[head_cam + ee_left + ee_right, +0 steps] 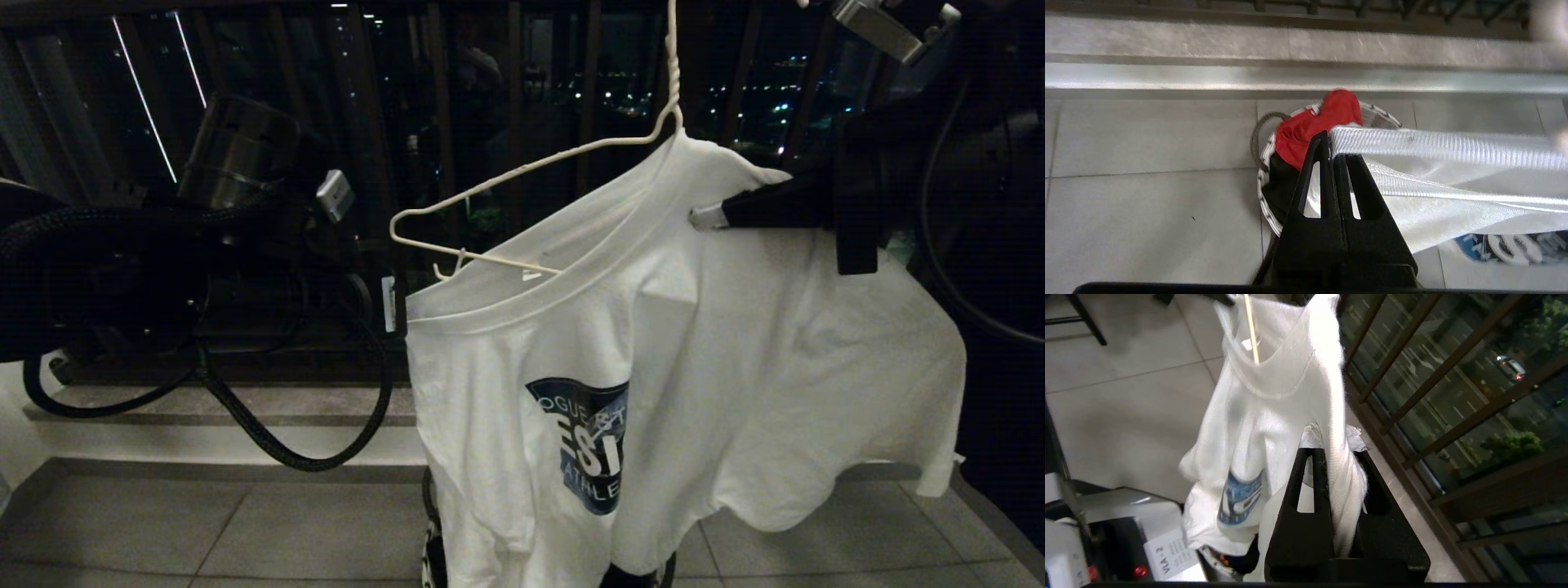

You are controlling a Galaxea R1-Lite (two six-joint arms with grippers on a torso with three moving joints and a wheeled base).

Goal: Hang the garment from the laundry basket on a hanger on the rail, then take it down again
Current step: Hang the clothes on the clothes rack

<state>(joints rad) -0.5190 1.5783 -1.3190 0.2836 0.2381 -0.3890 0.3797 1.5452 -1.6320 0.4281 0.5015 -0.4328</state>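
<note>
Because the white T-shirt (694, 351) is light, limp cotton, it sags wherever unsupported; the ribbed neckband and shoulder seams look like the firmest holds. It hangs half-on the wire hanger (522, 171): one shoulder covered, the other hanger arm bare through the collar. Left pincer (1331, 141) is clamped tight on the neckband. Right pincer (1331, 449) is pinched on a fold at the covered shoulder. Below sits the laundry basket (1265, 179) with a red cloth (1316, 122), on floor tiles (1147, 183). Clothes rail not visible.
</note>
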